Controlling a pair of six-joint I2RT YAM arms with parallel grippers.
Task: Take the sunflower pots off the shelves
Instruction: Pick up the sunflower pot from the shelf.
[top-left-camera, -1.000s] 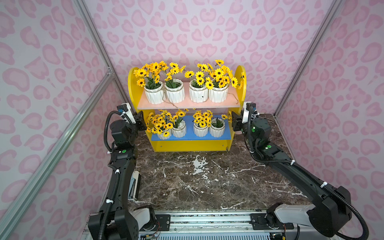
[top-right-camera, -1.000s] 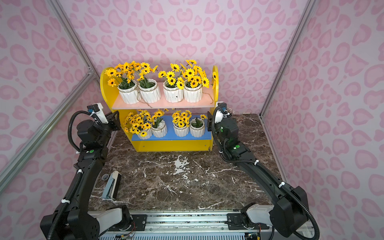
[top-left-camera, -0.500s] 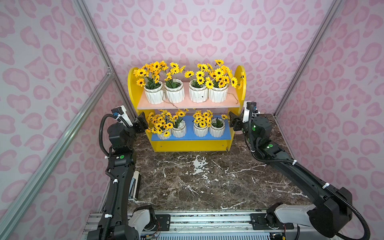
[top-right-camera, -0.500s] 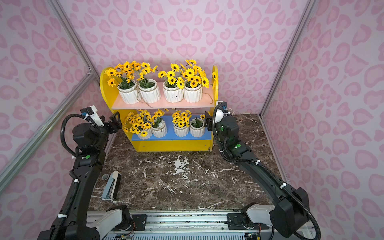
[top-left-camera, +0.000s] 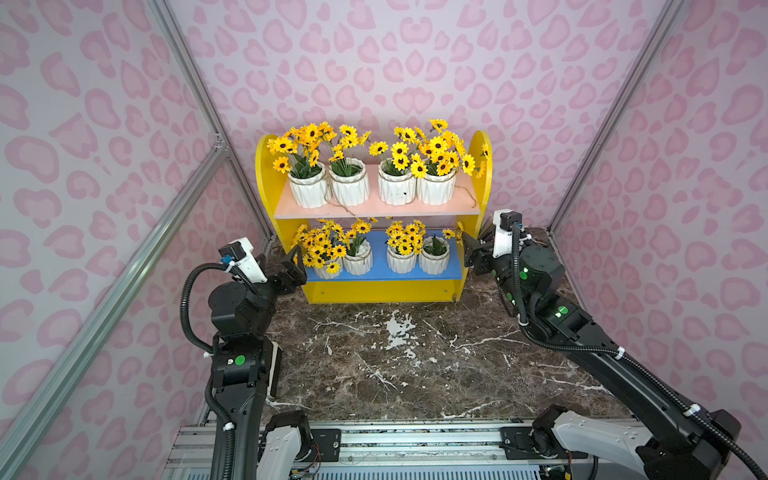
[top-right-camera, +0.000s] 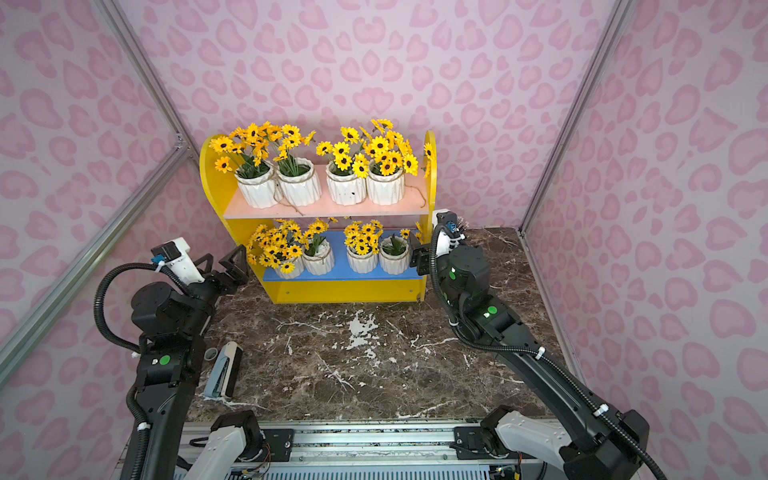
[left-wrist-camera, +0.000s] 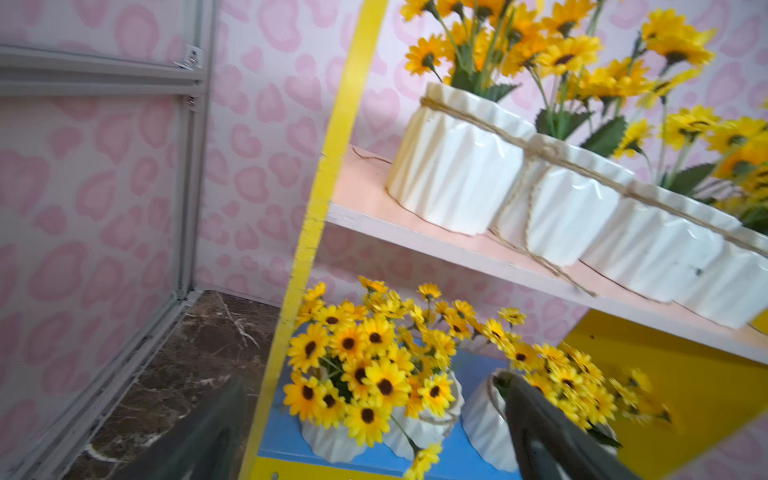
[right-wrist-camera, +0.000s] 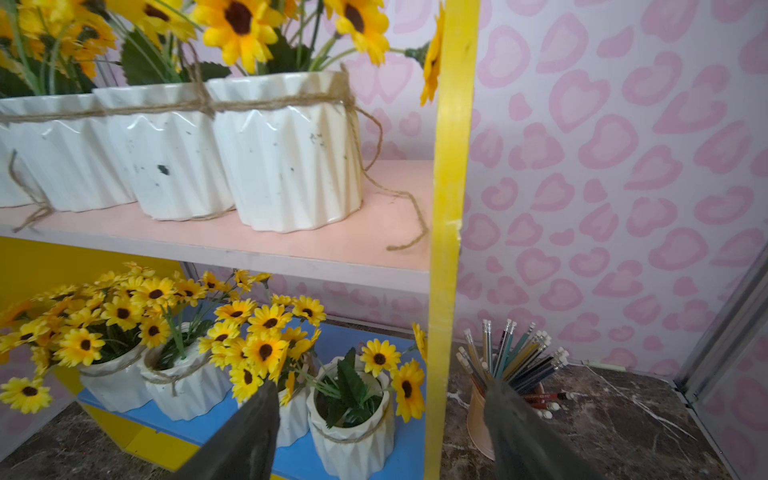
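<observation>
Sunflower pots (top-left-camera: 351, 183) inside a pink-patterned walled cell: all eight are on the shelves (top-left-camera: 382, 291), none yet on the surface (top-left-camera: 395, 365). The dark marble surface in front of the unit is bare and gives ample set-down room. The unit stands against the back wall. Four pots are in a side-to-side row on the pink upper board, packed closely, and four are on the blue lower board.

The left gripper (top-left-camera: 296, 266) hovers near upper-board height, just outside the left side panel, with jaws wide and empty. The end pot (top-left-camera: 328, 270) lies ahead of it and inboard. The right gripper (top-left-camera: 471, 254) mirrors this at the right panel, jaws apart and empty, nearest the pot at that end (top-left-camera: 433, 259).

Each arm is probably closest to its own end of the upper row. In each wrist view the yellow panel edge falls between the fingers, so an inboard shift seems needed before closing. A cup of pencils (right-wrist-camera: 482, 415) stands just outside the right panel.
</observation>
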